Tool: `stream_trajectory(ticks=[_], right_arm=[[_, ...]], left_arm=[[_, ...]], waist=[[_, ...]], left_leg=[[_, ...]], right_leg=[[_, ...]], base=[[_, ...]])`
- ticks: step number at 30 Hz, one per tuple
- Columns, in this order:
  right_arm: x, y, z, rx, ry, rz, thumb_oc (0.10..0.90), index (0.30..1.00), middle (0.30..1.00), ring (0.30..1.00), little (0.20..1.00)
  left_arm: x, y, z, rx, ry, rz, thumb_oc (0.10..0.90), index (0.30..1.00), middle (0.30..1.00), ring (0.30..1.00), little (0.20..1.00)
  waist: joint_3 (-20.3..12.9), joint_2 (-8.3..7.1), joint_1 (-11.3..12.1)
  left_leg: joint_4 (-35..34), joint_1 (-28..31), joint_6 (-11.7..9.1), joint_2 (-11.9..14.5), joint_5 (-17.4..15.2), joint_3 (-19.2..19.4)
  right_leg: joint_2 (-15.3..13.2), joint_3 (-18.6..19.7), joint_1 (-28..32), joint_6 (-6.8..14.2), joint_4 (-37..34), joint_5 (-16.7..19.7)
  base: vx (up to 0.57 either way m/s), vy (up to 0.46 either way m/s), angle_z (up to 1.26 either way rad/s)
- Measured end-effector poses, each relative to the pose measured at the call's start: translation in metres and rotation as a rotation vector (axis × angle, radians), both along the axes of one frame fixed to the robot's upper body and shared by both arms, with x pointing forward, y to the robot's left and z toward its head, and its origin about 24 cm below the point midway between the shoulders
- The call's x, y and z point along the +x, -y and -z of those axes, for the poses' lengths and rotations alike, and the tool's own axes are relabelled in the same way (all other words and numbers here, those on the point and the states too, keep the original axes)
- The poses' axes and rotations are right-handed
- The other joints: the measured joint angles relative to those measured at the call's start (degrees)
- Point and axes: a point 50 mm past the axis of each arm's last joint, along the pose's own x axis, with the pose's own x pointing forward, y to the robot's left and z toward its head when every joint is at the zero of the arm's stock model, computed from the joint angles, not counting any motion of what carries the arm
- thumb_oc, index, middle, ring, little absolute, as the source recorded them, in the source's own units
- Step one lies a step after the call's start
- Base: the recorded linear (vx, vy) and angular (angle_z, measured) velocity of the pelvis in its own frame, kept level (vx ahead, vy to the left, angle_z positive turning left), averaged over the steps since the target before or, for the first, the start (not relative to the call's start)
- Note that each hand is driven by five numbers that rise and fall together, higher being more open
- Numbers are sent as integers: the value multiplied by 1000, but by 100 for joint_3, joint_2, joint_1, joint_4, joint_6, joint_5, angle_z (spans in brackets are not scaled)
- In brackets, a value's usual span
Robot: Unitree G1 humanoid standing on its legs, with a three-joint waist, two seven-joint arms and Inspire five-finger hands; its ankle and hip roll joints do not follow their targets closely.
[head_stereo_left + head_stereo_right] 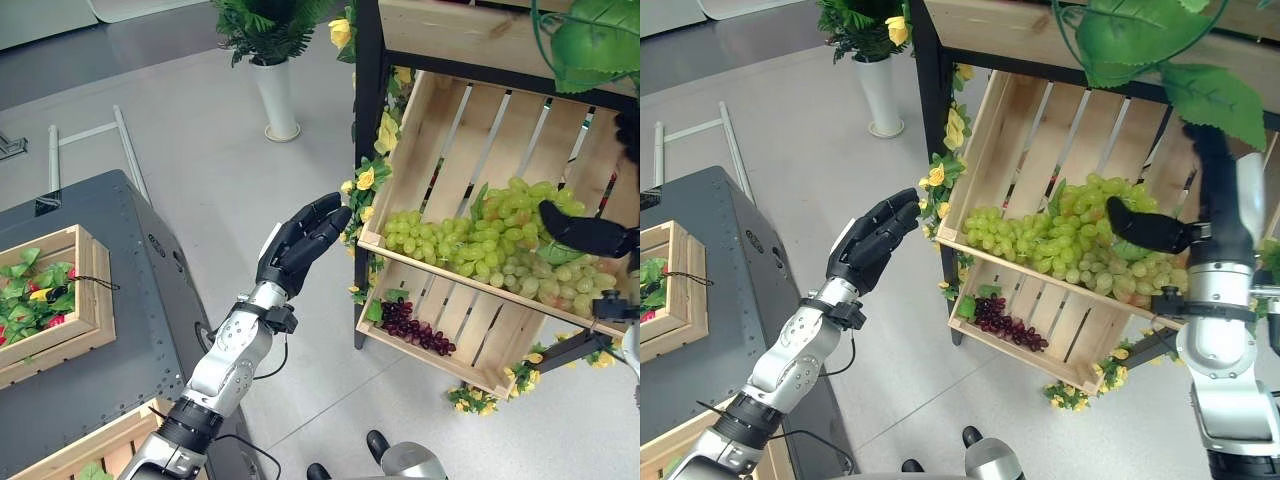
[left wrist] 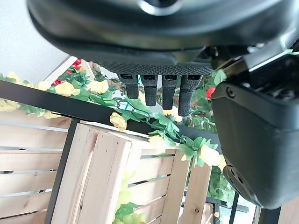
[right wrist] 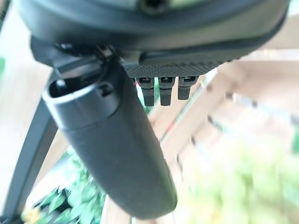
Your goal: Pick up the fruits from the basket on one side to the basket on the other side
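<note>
Left eye view: a black-framed shelf holds two slanted wooden crates. The upper crate carries a heap of green grapes; the lower crate holds a small bunch of dark purple grapes. Yellow flowers trail down the shelf's post. The left hand hangs in the air just left of the upper crate, fingers straight and relaxed, holding nothing. The right hand sits over the right part of the green grapes. On the left, a dark cart bears a wooden box of leaves and red fruit. A white vase with a green plant stands on the floor behind.

Right eye view: the right hand's thumb lies across the top of the green grapes; whether it touches them I cannot tell.

Left wrist view: the left hand's fingers extend straight toward the flower-trimmed shelf frame, gripping nothing.

Right wrist view: the right hand's fingers stick out straight, the thumb is spread wide, and nothing is grasped; blurred crate slats and green lie beyond.
</note>
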Motion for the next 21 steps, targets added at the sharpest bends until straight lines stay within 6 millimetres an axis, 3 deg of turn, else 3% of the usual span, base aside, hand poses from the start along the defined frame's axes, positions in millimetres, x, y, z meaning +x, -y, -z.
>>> stream_trajectory(ticks=[3, 8, 13, 18, 21], right_arm=[[4, -13, 12, 55, -55, -92, 800, 900, 900, 900, 900], [9, -32, 14, 202, -96, -288, 800, 900, 900, 900, 900], [15, -61, 25, 275, -146, -471, 800, 900, 900, 900, 900], [17, -71, 23, 322, -169, -608, 800, 900, 900, 900, 900], [15, -76, 20, 328, -155, -703, 800, 900, 900, 900, 900]], left_arm=[[0, 0, 0, -7, -2, -16, 800, 900, 900, 900, 900], [-2, -7, 3, -33, -10, -62, 800, 900, 900, 900, 900], [-3, -10, 6, -18, -12, -80, 800, 900, 900, 900, 900], [-3, -20, 4, -25, 3, -119, 800, 900, 900, 900, 900], [-5, -29, 5, -30, 10, -142, 800, 900, 900, 900, 900]], waist=[[0, 0, 148], [-4, -6, 319], [-16, -28, 521], [-24, -54, 823], [-46, -90, 860]], left_leg=[[1, -4, -4, -2, 5, -55], [17, -34, -18, -3, 22, -180], [37, -55, -37, -7, 71, -526], [35, -79, -62, -4, 108, -684], [37, -113, -69, -8, 135, -802]], right_leg=[[-1, -36, 9, -1, 0, 0], [-5, -184, 24, -6, 1, -3], [-5, -361, 79, -20, 0, -12], [-7, -516, 113, -53, -2, -34], [-9, -630, 112, -63, -2, -42]], base=[[-3, -19, 7], [-4, -25, 11], [-7, -31, 18], [-8, -54, 18], [-13, -55, 16]])
